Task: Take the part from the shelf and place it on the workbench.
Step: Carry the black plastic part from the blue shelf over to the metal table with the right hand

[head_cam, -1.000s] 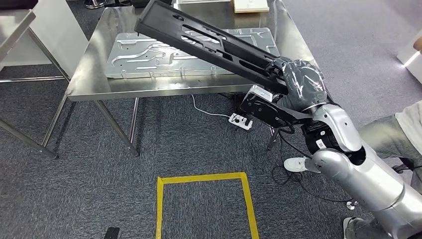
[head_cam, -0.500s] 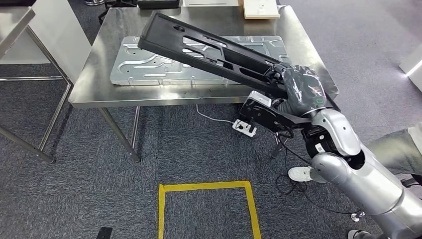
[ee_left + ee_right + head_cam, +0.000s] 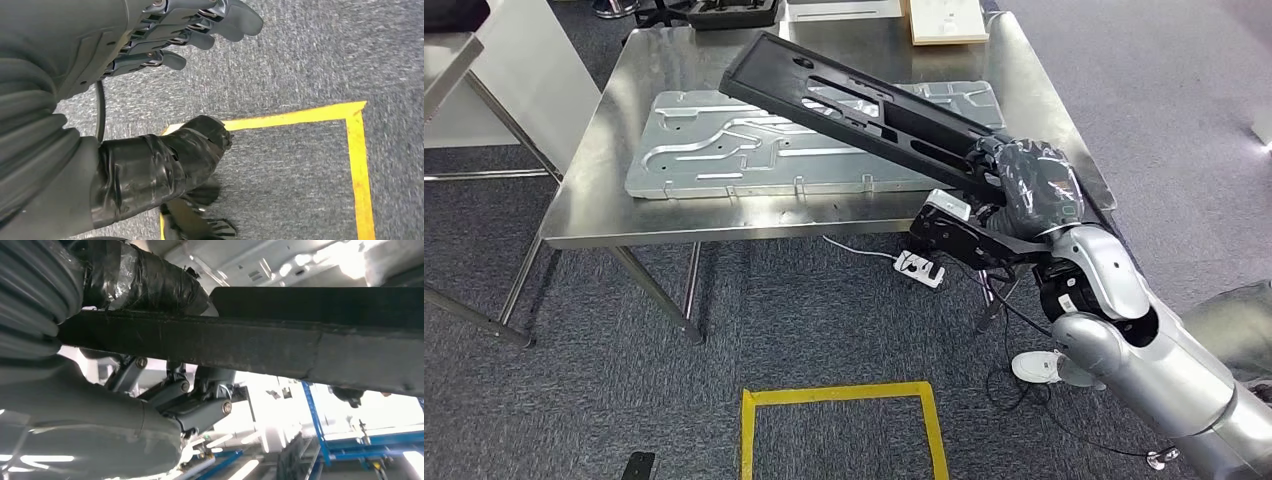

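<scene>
The right hand (image 3: 1036, 186) gripped the black part (image 3: 864, 108) by its near end; its long axis ran far-left, tilted above the worktop (image 3: 584, 205). The left hand (image 3: 190, 30) hung open.

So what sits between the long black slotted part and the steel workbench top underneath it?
In the head view, a flat embossed silver metal panel lies on the workbench, directly beneath the black part held in the right hand.

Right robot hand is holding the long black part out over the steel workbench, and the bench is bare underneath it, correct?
Not bare. The head view shows a stamped metal panel lying on the workbench under the black part. The rest holds: the right robot hand grips the part's near end.
</scene>
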`<state>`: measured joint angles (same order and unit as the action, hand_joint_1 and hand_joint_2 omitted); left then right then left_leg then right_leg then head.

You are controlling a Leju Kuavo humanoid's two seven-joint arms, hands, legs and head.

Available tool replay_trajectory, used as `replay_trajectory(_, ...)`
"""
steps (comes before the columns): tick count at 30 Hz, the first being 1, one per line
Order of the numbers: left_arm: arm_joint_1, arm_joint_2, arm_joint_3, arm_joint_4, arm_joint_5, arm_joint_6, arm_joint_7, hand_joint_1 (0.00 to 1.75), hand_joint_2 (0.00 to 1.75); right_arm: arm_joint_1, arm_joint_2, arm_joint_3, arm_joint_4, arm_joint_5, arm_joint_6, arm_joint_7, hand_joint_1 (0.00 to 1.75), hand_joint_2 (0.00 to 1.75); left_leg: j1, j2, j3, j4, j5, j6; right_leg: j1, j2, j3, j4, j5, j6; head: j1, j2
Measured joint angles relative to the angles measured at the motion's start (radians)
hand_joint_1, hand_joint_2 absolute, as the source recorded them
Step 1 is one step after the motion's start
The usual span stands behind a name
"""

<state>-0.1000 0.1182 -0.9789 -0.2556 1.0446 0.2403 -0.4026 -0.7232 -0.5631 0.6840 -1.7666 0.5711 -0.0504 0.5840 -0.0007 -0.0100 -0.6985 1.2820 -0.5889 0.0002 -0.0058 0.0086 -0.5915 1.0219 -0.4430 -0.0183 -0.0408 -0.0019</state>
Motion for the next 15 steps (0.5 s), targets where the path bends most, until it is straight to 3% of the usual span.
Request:
replay_trajectory(1, 0.002, 0.000, 0.000, 0.000, 0.000, 0.000, 0.001, 0.00, 1.75, 0.003, 0.000, 0.000, 0.000, 0.000, 0.000, 0.000, 1.75, 1.75, 0.003, 0.001, -0.026, 0.012, -0.009, -0.003, 0.000, 0.001, 0.013, 0.000, -0.011, 0.001, 0.000, 0.000)
replay_trajectory(2, 0.004, 0.000, 0.000, 0.000, 0.000, 0.000, 0.001, 0.00, 1.75, 0.007, 0.000, 0.000, 0.000, 0.000, 0.001, 0.000, 1.75, 1.75, 0.005, 0.001, -0.036, -0.007, 0.002, -0.005, 0.000, 0.002, 0.029, 0.000, -0.022, 0.003, 0.000, 0.000)
replay_trajectory(3, 0.005, 0.000, 0.000, 0.000, 0.000, 0.000, 0.002, 0.00, 1.75, 0.011, 0.000, -0.001, 0.000, 0.000, 0.001, 0.000, 1.75, 1.75, 0.007, 0.002, -0.032, -0.055, 0.037, -0.005, -0.001, 0.003, 0.046, 0.000, -0.035, 0.005, 0.000, 0.000)
replay_trajectory(5, 0.008, 0.000, 0.000, 0.000, 0.000, 0.000, 0.007, 0.00, 1.75, 0.017, 0.000, -0.002, 0.000, -0.002, 0.000, -0.003, 1.75, 1.75, 0.007, 0.003, -0.012, -0.180, 0.147, 0.000, -0.001, 0.003, 0.073, 0.001, -0.060, 0.013, 0.000, 0.000)
replay_trajectory(6, 0.008, 0.000, 0.000, 0.000, 0.000, 0.000, 0.010, 0.00, 1.75, 0.019, 0.000, -0.003, 0.000, -0.003, 0.000, -0.005, 1.75, 1.75, 0.004, 0.004, -0.002, -0.224, 0.187, 0.005, -0.001, 0.004, 0.081, 0.001, -0.071, 0.019, 0.000, 0.000)
replay_trajectory(7, 0.009, 0.000, 0.000, 0.000, 0.001, 0.000, 0.012, 0.00, 1.75, 0.023, 0.000, -0.005, 0.000, -0.004, -0.001, -0.008, 1.75, 1.75, 0.001, 0.004, 0.004, -0.249, 0.209, 0.012, -0.001, 0.006, 0.087, 0.001, -0.078, 0.026, 0.000, 0.000)
replay_trajectory(10, 0.006, 0.000, 0.000, 0.000, 0.000, 0.001, 0.015, 0.00, 1.75, 0.033, -0.002, -0.010, -0.004, -0.005, -0.002, -0.012, 1.75, 1.75, -0.004, 0.004, 0.028, -0.267, 0.202, 0.037, -0.004, 0.005, 0.098, 0.010, -0.080, 0.043, 0.001, 0.000)
replay_trajectory(11, 0.005, 0.000, 0.000, 0.000, 0.000, 0.002, 0.015, 0.00, 1.75, 0.034, -0.002, -0.013, -0.005, -0.005, -0.002, -0.013, 1.75, 1.75, -0.004, 0.004, 0.040, -0.272, 0.198, 0.044, -0.004, 0.004, 0.086, 0.036, -0.082, 0.046, 0.002, 0.000)
replay_trajectory(13, 0.005, 0.002, 0.000, 0.000, 0.000, 0.002, 0.015, 0.00, 1.75, 0.037, -0.003, -0.018, -0.006, -0.005, 0.000, -0.013, 1.75, 1.75, -0.005, 0.003, 0.061, -0.278, 0.185, 0.055, -0.006, 0.001, 0.020, 0.143, -0.104, 0.049, 0.004, 0.000)
replay_trajectory(15, 0.005, 0.003, 0.000, 0.000, -0.001, 0.003, 0.016, 0.00, 1.75, 0.044, -0.004, -0.020, -0.006, -0.005, 0.003, -0.014, 1.75, 1.75, -0.008, 0.003, 0.082, -0.278, 0.167, 0.061, -0.005, 0.001, -0.067, 0.253, -0.155, 0.050, 0.004, 0.000)
